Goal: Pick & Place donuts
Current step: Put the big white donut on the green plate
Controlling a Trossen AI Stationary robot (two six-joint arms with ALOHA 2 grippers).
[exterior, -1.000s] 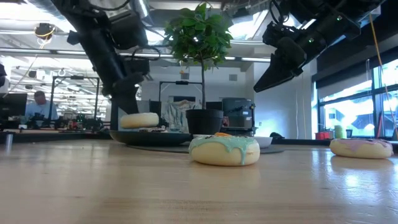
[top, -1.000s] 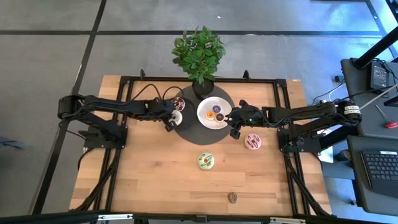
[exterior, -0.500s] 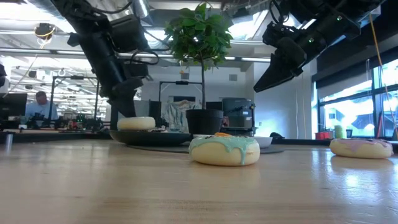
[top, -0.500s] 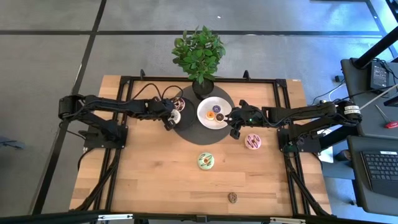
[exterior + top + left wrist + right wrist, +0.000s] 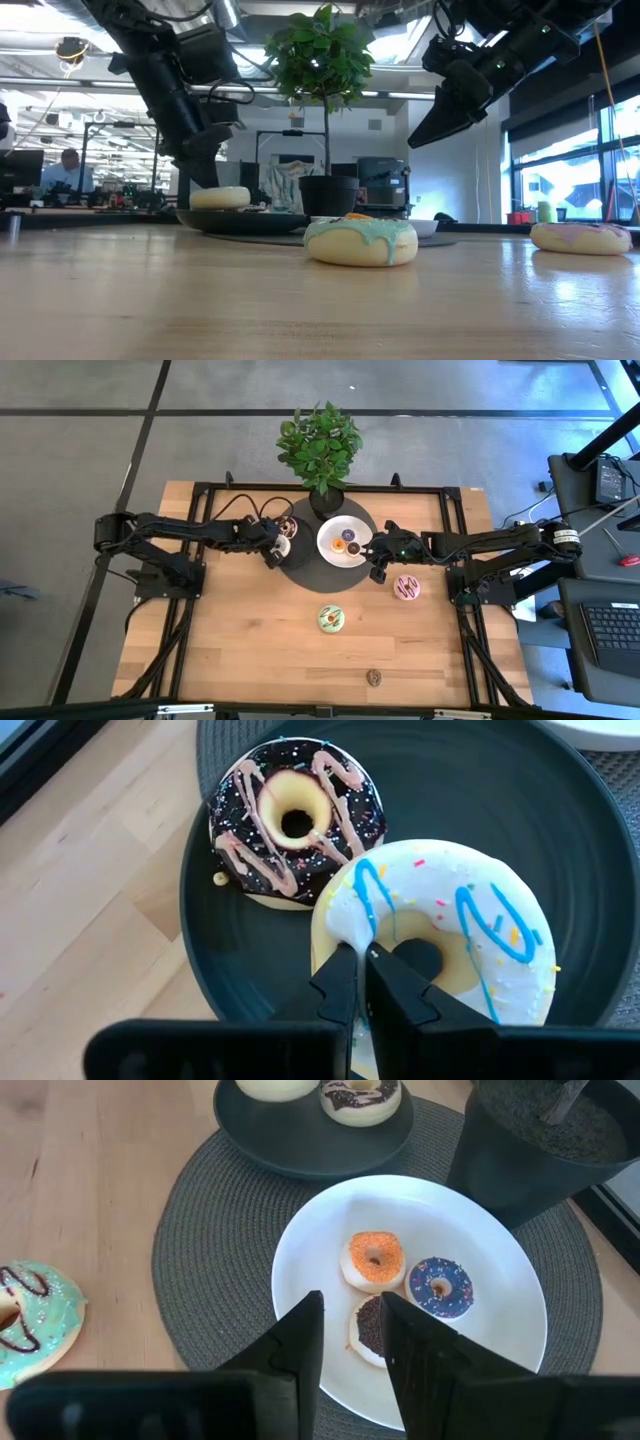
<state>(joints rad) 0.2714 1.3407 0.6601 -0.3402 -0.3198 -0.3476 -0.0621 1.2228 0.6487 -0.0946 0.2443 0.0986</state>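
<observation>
- Your two arms are matte black, built of slim jointed links with bulkier housings at the joints.
- Loose black cables loop along the left arm.
- The left gripper point(image 5: 360, 982) has two dark angular fingers, stepped on their inner faces.
- The right gripper point(image 5: 350, 1342) has matching dark, tapered fingers.
- A small green light glows on the right arm's wrist.

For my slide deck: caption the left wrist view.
Left gripper shut on the white donut, beside a chocolate donut on the black plate.
</observation>
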